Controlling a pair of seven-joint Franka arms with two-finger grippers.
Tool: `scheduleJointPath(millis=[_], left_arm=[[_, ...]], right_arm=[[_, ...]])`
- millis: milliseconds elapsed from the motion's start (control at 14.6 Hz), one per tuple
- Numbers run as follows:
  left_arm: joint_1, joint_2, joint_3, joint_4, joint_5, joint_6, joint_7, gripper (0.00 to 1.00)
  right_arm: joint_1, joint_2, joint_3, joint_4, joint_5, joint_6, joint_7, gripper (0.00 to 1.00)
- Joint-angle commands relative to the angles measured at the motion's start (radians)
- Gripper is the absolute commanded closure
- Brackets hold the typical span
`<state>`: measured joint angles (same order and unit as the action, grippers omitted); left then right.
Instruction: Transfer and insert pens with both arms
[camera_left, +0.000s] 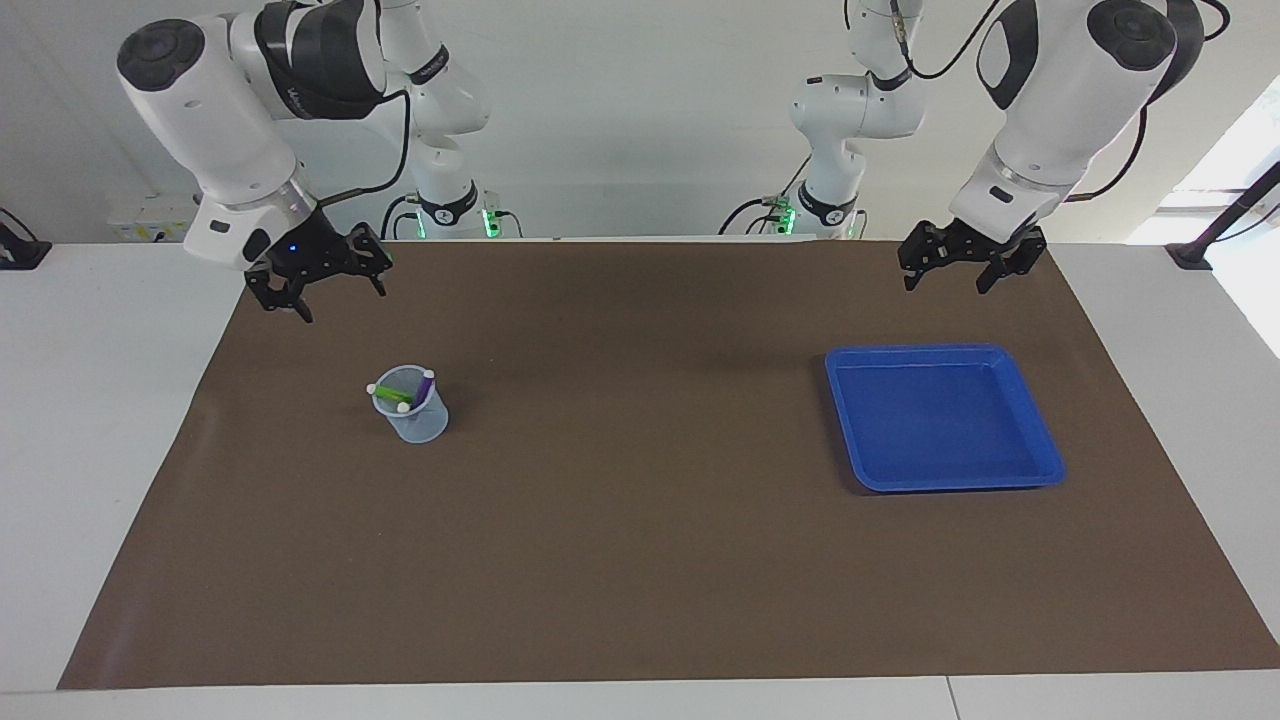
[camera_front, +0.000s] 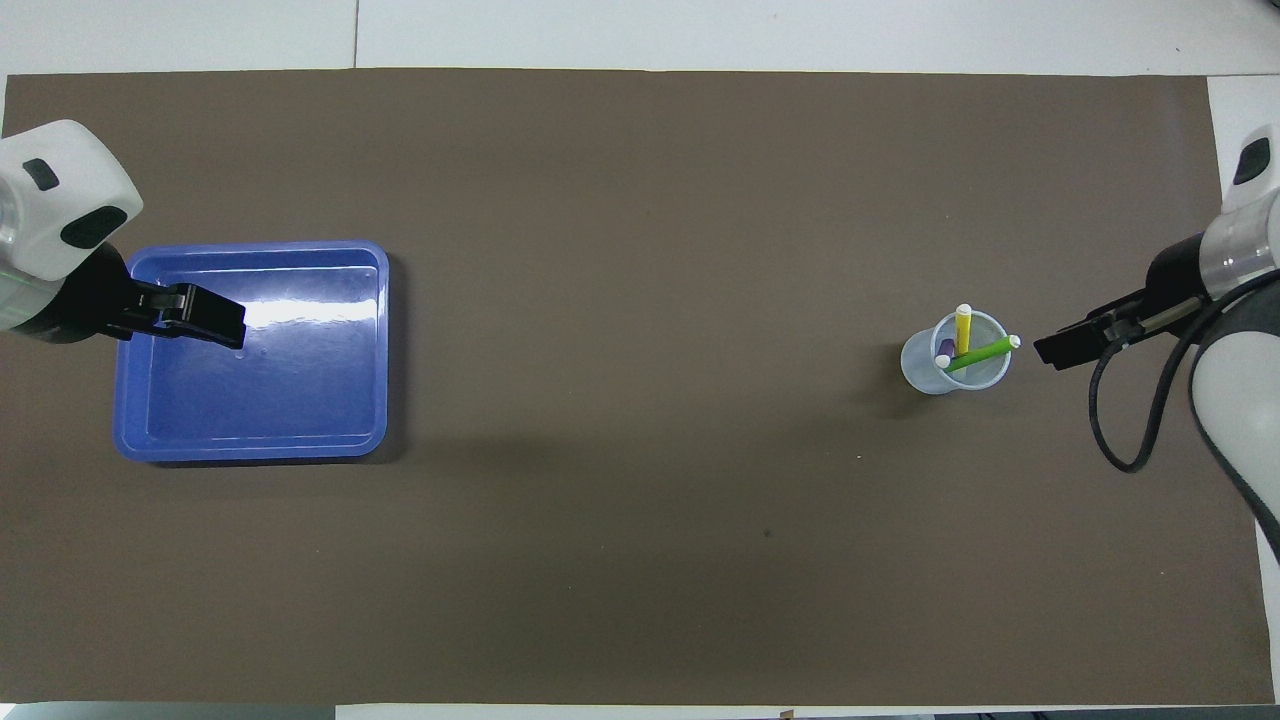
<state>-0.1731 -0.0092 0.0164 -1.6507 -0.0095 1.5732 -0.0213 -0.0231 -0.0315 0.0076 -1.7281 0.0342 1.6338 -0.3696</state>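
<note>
The right arm is waiting raised over the mat, at its own end of the table. The right gripper (camera_left: 330, 298) (camera_front: 1060, 352) is hanging there with its claw spread wide, pinching nothing, clear of the cup and above it.

The clear plastic cup (camera_left: 412, 418) (camera_front: 940, 372) is standing upright on the brown mat (camera_left: 640, 560), toward the right arm's end, below the right gripper. All three pens are sitting inside it. The green pen (camera_left: 387, 392) (camera_front: 980, 353) is leaning steeply across the mouth, its pale tip sticking out over the rim toward the right arm. The purple pen (camera_left: 424, 385) (camera_front: 945, 350) is leaning against the rim, on its side toward the middle of the table. The yellow pen (camera_front: 963, 330) is standing nearly upright, its pale end poking above the rim.

The blue tray (camera_left: 940, 350) (camera_front: 380, 300) is lying flat on the mat toward the left arm's end, well apart from the cup, holding nothing.

The left gripper (camera_left: 945, 285) (camera_front: 215, 320) is hovering above the mat, over the tray, its claw spread and gripping nothing.
</note>
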Motion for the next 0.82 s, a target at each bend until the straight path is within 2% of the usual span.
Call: scheduleJointPath(millis=[0, 342, 547, 752], left_arm=[[0.0, 0.034, 0.017, 0.084, -0.023, -0.062, -0.011, 0.0], [0.015, 0.031, 0.014, 0.078, -0.018, -0.067, -0.009, 0.0], [0.015, 0.031, 0.013, 0.083, -0.013, -0.067, -0.008, 0.0], [0.037, 0.032, 0.002, 0.088, -0.012, -0.071, -0.008, 0.0]], right_arm=[[-0.018, 0.009, 0.008, 0.097, -0.051, -0.098, 0.125, 0.0], [-0.048, 0.002, -0.012, 0.127, -0.088, -0.141, 0.161, 0.0], [-0.046, -0.048, -0.018, 0.03, -0.08, -0.099, 0.253, 0.0], [-0.026, -0.039, -0.021, 0.08, -0.06, -0.104, 0.261, 0.0]])
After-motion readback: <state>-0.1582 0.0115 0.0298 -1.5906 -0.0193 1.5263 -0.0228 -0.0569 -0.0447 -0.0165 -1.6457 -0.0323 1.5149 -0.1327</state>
